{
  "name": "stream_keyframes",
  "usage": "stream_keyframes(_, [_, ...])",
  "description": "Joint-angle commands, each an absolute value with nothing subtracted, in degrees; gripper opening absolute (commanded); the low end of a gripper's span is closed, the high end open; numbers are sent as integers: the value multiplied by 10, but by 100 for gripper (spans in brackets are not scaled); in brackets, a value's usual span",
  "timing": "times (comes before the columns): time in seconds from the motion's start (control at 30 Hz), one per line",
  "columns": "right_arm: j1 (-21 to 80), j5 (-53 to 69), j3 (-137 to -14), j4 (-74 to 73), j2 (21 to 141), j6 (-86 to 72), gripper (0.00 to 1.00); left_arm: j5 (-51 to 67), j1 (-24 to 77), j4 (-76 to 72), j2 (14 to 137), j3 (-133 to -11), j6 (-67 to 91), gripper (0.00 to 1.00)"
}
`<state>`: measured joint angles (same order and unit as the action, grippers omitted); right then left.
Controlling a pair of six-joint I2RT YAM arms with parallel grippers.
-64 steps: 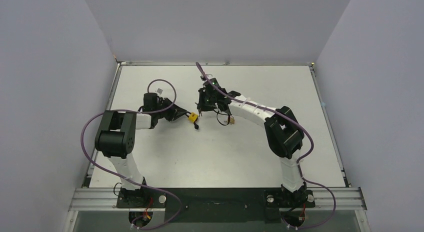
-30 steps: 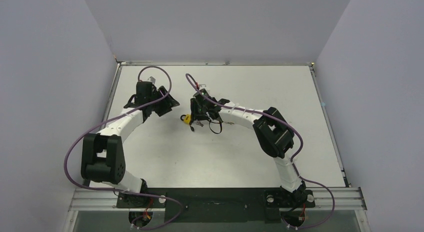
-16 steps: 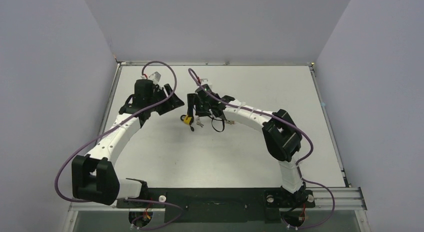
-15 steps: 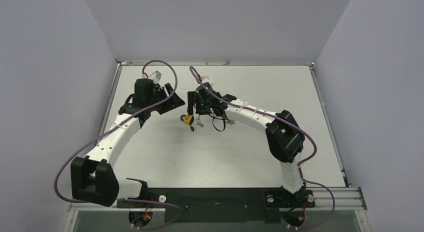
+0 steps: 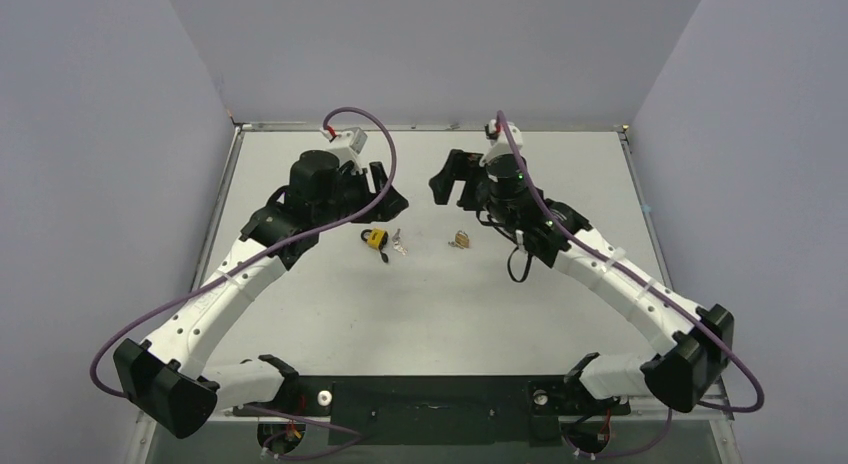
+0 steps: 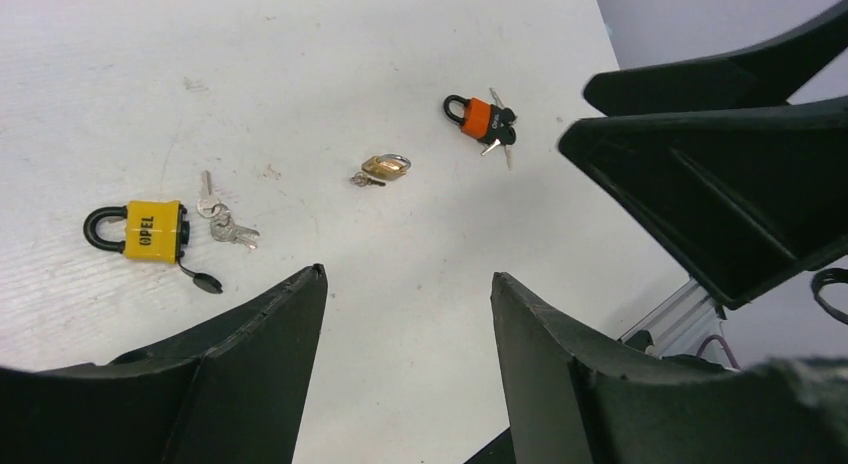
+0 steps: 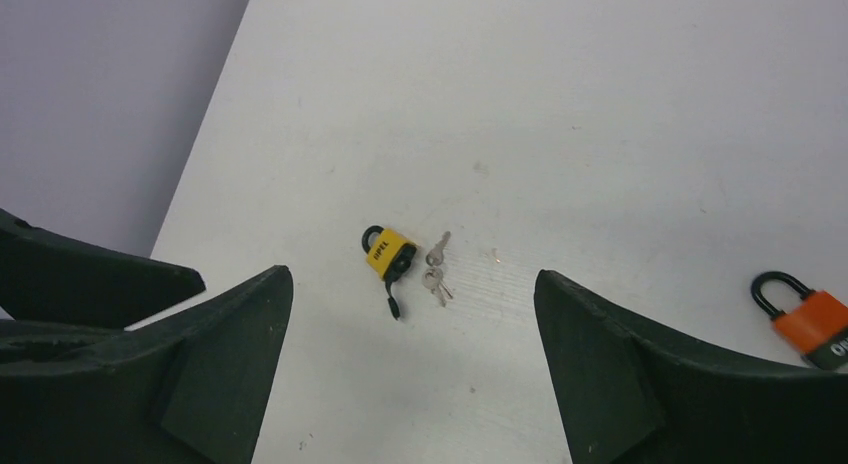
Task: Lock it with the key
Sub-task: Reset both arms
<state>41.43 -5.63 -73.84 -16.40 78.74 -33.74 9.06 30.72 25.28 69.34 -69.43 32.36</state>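
A yellow padlock (image 5: 374, 239) lies flat on the white table, and a black tab trails from its base. A small bunch of silver keys (image 5: 400, 244) lies just to its right. Both also show in the left wrist view, the padlock (image 6: 150, 230) beside the keys (image 6: 225, 224), and again in the right wrist view, padlock (image 7: 388, 252) and keys (image 7: 435, 269). My left gripper (image 5: 388, 189) hangs above and behind the padlock, open and empty (image 6: 408, 274). My right gripper (image 5: 447, 176) hovers further back right, wide open and empty (image 7: 412, 274).
A small brass padlock (image 5: 461, 240) with its key lies right of the keys, also in the left wrist view (image 6: 385, 167). An orange padlock (image 6: 480, 117) with black-headed keys lies beyond it, near the right arm (image 7: 815, 319). Grey walls enclose the table.
The right gripper has let go, opened and lifted back to the right, away from the yellow padlock. The left arm has swung higher and toward the centre. Padlock and keys stay on the table.
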Motion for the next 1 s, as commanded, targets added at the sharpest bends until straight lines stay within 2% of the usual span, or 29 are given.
stream_keyframes(0.0, [404,-103,-660,-162,697,-338,87,38,325,290,676,-733,278,59])
stream_keyframes(0.27, [383,-126,-573,-164,588,-360,89,17,330,326,677,-746,256,60])
stream_keyframes(0.97, [372,-117,-583,-162,590,-351,90,17,329,327,672,-739,257,65])
